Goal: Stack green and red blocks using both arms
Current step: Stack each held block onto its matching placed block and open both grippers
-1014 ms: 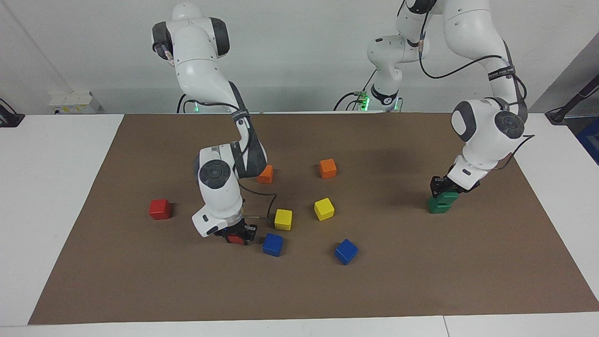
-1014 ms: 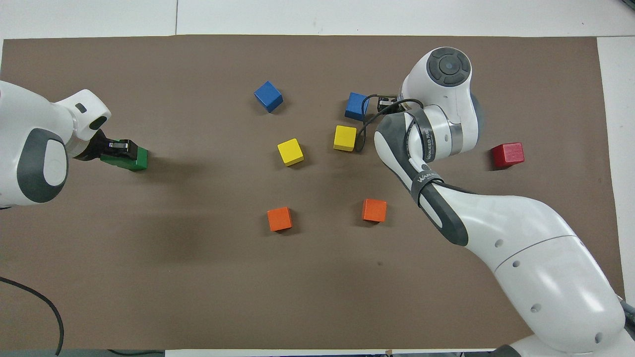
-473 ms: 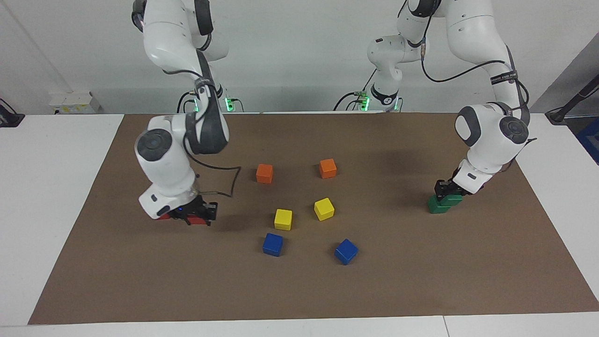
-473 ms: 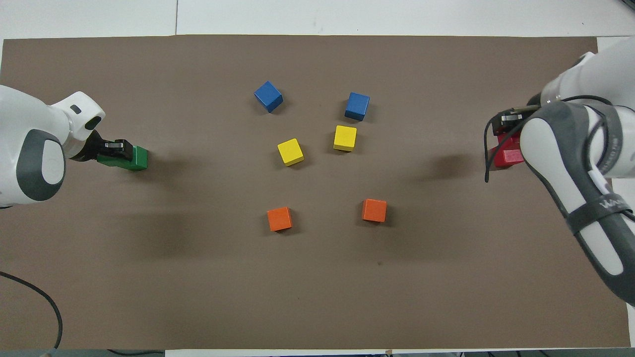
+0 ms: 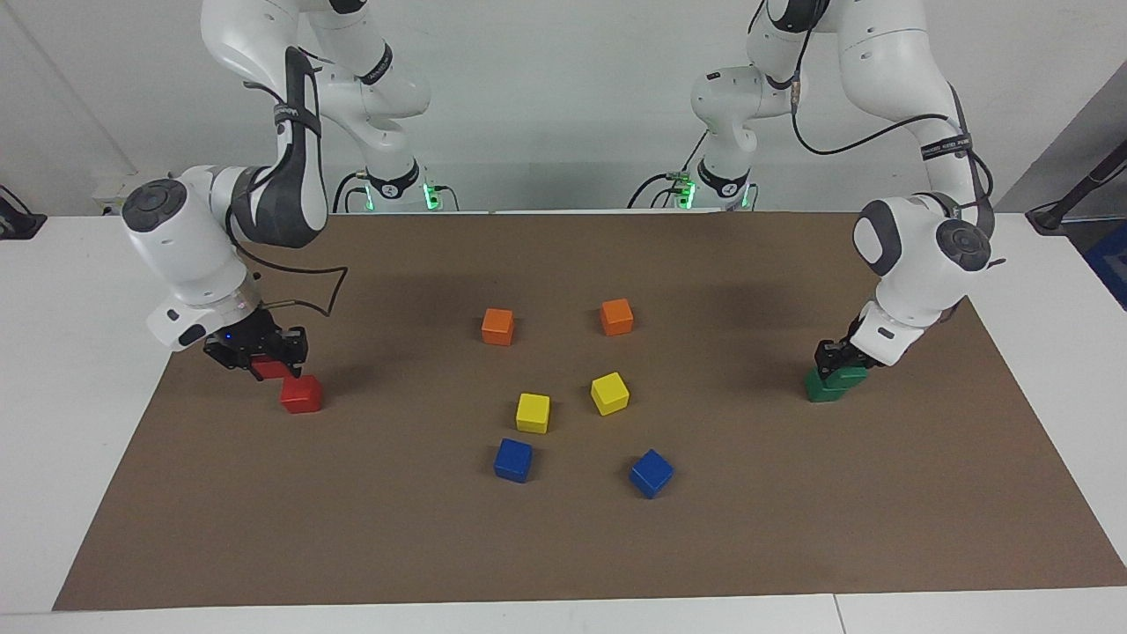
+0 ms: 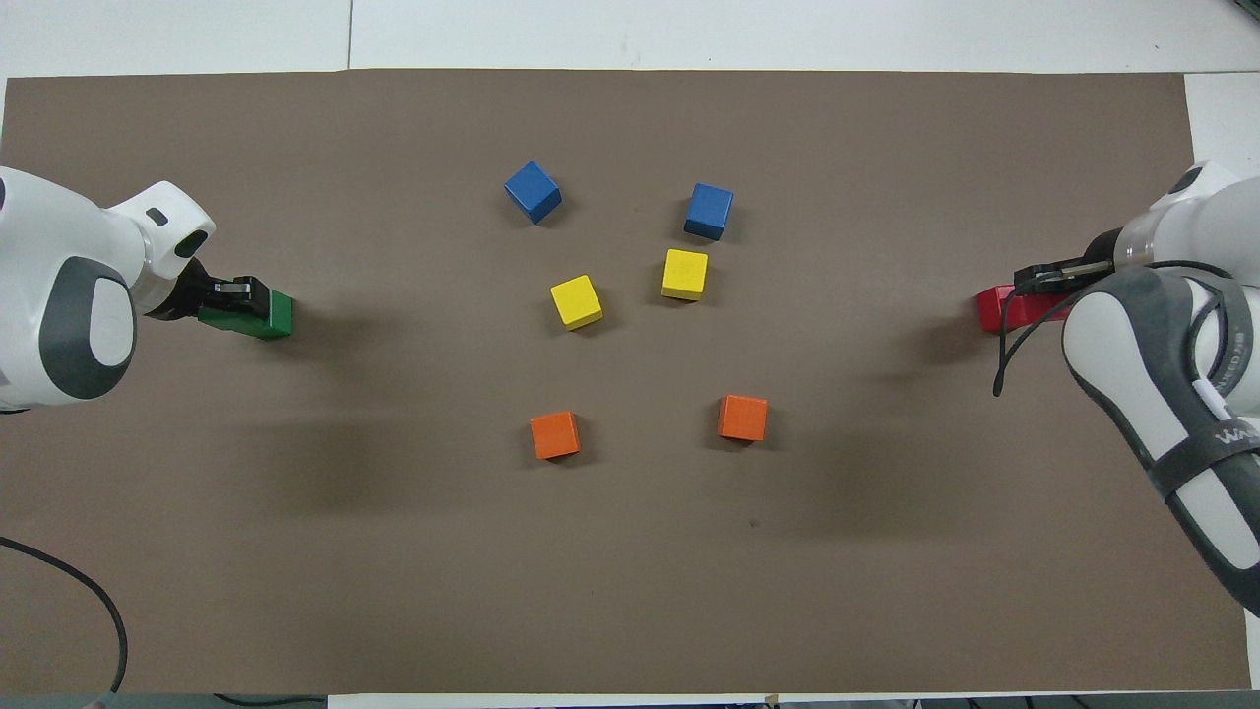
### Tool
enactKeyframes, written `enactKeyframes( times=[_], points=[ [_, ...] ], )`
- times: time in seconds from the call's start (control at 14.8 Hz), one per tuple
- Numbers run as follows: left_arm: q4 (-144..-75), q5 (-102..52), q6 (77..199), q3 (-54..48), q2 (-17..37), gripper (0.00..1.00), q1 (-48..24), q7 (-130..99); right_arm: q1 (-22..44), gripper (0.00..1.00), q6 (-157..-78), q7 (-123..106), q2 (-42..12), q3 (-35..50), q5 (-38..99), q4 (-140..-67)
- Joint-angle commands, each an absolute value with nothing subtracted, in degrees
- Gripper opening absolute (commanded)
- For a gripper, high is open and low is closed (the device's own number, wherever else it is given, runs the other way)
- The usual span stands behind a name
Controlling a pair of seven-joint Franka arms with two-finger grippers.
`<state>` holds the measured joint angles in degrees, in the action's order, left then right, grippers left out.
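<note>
Both hands clamped: left hand (image 5: 841,363) green block (image 5: 847,376), right hand (image 5: 260,352) red block (image 5: 271,368)

Right hand (image 5: 261,354) carried red block (image 5: 267,367) — across mat.

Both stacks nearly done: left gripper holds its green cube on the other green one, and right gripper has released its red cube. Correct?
Not quite. The facing view shows the right gripper shut on its glossy red cube, above the other red cube.
</note>
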<state>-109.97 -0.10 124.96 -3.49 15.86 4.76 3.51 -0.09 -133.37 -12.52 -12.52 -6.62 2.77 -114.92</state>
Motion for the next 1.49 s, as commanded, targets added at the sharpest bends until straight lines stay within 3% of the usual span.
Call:
enactKeyframes(
  times=[0.0,0.27,0.41,0.47,0.61,0.81,0.88,0.95,1.22,1.42],
  points=[
    [-111.36,-0.97,126.65,-3.08,15.56,0.00,4.13,2.99,-0.35,0.00,-135.00,-11.78,-12.83,-6.24,2.81,-115.49],
    [-112.94,-0.97,128.14,-3.08,15.38,0.00,3.25,2.37,-0.70,0.00,-137.46,-11.60,-14.41,-6.33,2.90,-115.58],
    [-113.38,-0.97,128.67,-3.08,15.38,0.10,3.25,2.37,-0.70,0.00,-137.55,-10.29,-14.76,-6.33,2.90,-115.49],
    [-113.47,-0.97,128.76,-3.08,15.29,0.32,3.25,2.55,-0.53,0.00,-137.55,-9.41,-14.94,-6.24,2.90,-115.58],
    [-113.99,-0.97,128.76,-3.08,15.12,1.00,3.25,2.64,-0.44,0.00,-137.81,-8.79,-15.47,-6.24,2.81,-115.49],
    [-114.08,-0.88,128.41,-3.08,14.94,1.00,3.69,2.99,-0.44,0.00,-138.69,-8.79,-15.56,-6.24,2.90,-115.66],
    [-114.08,-0.88,128.15,-3.08,14.94,1.00,3.78,2.99,-0.44,0.30,-138.69,-8.70,-15.56,-6.24,2.90,-115.66],
    [-114.00,-0.88,127.80,-2.99,14.77,1.00,3.95,2.99,-0.53,0.99,-138.69,-8.70,-15.56,-6.24,2.99,-115.66],
    [-112.59,-0.70,124.56,-2.90,12.58,1.00,4.04,2.73,-0.27,1.00,-136.24,-8.79,-15.12,-6.33,3.08,-114.53],
    [-108.56,-0.62,116.57,-2.64,10.47,1.00,4.83,2.72,0.17,1.00,-126.78,-8.70,-13.80,-6.33,2.29,-108.48]
  ],
)
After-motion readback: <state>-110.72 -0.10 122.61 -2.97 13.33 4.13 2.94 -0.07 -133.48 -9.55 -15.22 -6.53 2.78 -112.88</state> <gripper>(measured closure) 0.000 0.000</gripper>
